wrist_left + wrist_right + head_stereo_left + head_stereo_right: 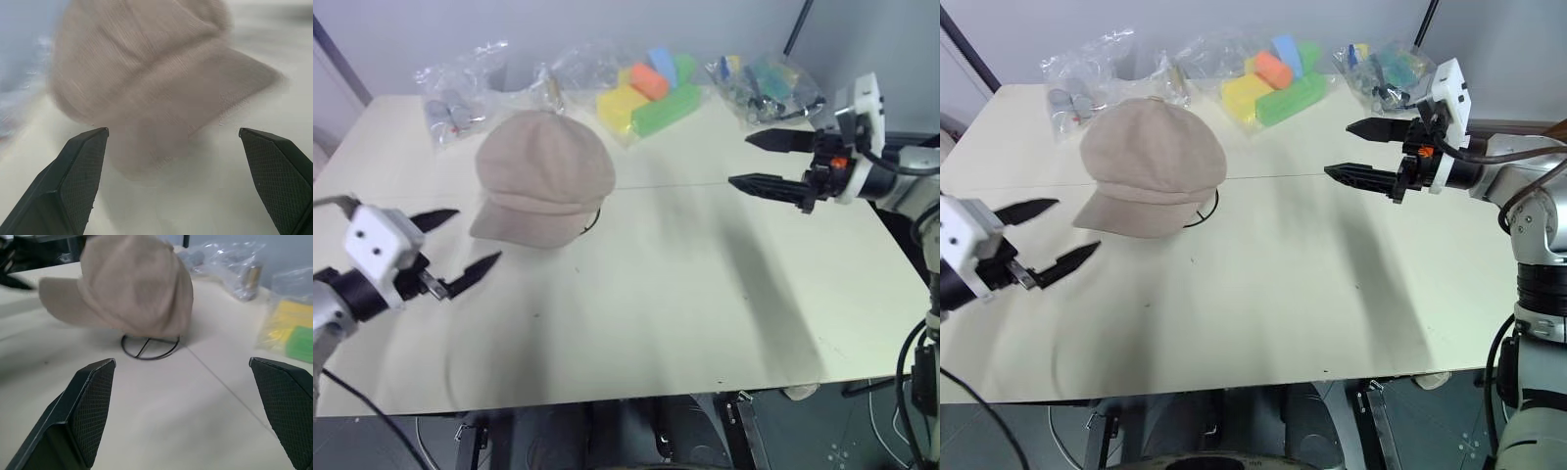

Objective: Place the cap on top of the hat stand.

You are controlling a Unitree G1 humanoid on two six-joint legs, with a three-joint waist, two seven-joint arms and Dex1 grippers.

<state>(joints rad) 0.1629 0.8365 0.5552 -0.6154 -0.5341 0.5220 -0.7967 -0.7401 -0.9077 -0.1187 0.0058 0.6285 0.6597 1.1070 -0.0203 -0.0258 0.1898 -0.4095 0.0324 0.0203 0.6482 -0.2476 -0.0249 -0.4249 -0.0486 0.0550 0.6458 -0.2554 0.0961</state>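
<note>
The beige-pink cap (pixel 543 171) sits over the hat stand (pixel 150 345) at the table's back left, brim pointing to the front left. Of the stand, only the black wire base ring shows below the crown. My left gripper (pixel 475 237) hangs open just left of and in front of the brim, apart from it, with nothing between its fingers. In the left wrist view the cap (pixel 146 73) lies straight ahead of the fingers. My right gripper (pixel 739 162) hovers open over the table's right side, pointing toward the cap, well clear of it.
Along the back edge of the cream table (pixel 705 313) lie clear plastic bags: one with grey cans (pixel 455 103), one with coloured foam blocks (pixel 646 88), one with small items (pixel 769 88). The table's front edge runs close to me.
</note>
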